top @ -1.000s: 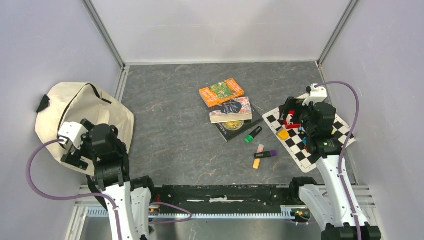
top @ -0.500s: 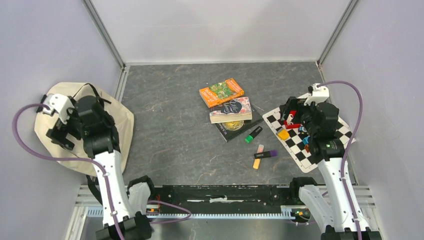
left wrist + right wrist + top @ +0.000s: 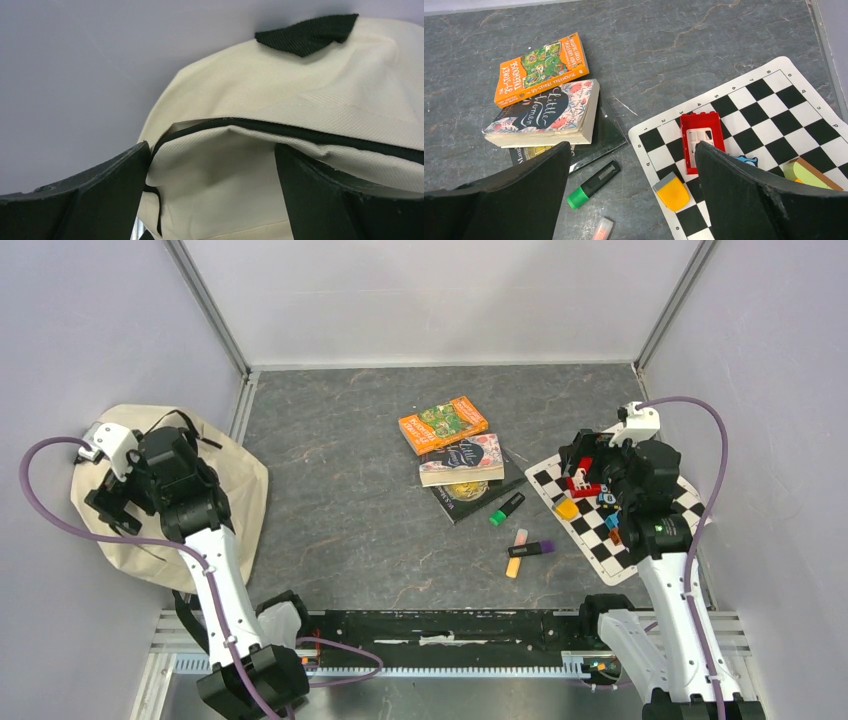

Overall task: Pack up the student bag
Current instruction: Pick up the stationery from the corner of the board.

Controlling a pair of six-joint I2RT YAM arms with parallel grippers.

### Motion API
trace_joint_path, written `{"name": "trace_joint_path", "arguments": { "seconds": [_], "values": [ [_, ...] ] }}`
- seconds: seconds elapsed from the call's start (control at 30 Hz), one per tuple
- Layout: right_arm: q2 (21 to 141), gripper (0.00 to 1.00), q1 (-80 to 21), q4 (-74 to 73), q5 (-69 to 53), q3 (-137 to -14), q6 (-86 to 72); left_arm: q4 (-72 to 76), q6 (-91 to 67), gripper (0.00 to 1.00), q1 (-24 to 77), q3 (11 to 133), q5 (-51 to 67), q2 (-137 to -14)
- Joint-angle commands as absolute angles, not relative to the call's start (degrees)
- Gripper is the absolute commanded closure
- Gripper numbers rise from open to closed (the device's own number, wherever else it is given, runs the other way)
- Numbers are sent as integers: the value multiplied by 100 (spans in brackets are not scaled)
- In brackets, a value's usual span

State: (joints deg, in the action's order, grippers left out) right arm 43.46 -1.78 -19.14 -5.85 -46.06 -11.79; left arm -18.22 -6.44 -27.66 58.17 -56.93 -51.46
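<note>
Slumping over the surface's left edge, the bag [image 3: 238,485] lies beneath the left pincer [image 3: 106,506]; the right pincer [image 3: 582,470] hangs above a chessboard [image 3: 592,537] at the right edge. Left wrist: that pincer gapes wide, empty, the bag's zipper trim [image 3: 300,135] running between its fingers [image 3: 90,195]. Right wrist: this pincer gapes wide, empty, over a red block [image 3: 701,141].

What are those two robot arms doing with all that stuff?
They are meant to pack the cream bag. The left end effector is open at its zipper edge, gripping nothing. The right end effector hangs open above the checkered mat. The books and markers lie on the table, not packed yet.
</note>
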Motion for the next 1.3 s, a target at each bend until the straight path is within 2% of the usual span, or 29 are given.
{"name": "trace_joint_path", "arguments": {
  "seconds": [0.0, 0.07, 0.27, 0.37, 0.5, 0.73, 0.87, 1.0, 1.27],
  "values": [
    [4316, 2, -199, -1867, -585, -4874, -1209, -1477, -642, 4, -2804, 5623, -4934, -5123],
    [4313, 2, -196, -1872, -580, -4860, -1216, -1440, -661, 10, -2799, 5578, -4655, -5116],
    [4245, 2, -199, -1927, -473, -4836, -1148, -1275, -643, 58, -2791, 5452, -3630, -5052],
    [4172, 2, -196, -1944, -377, -4786, -1087, -1234, -712, 77, -2731, 5365, -2968, -4975],
    [4133, 2, -199, -1951, -320, -4707, -1049, -1087, -642, 98, -2461, 5317, -2090, -4930],
    [4203, 1, -193, -1794, -729, -4595, -977, -941, -242, 98, -1152, 5424, -403, -4805],
    [4237, 1, -200, -1662, -1049, -4486, -988, -1474, -111, 98, -602, 5822, 866, -4731],
    [4260, 5, -205, -1455, -1411, -4358, -887, -2238, -342, 98, -492, 6485, 1890, -4656],
    [4463, 2, -533, -420, -2680, -4056, -897, -3568, -174, 98, -492, 7126, 3111, -4385]
  ]
}}
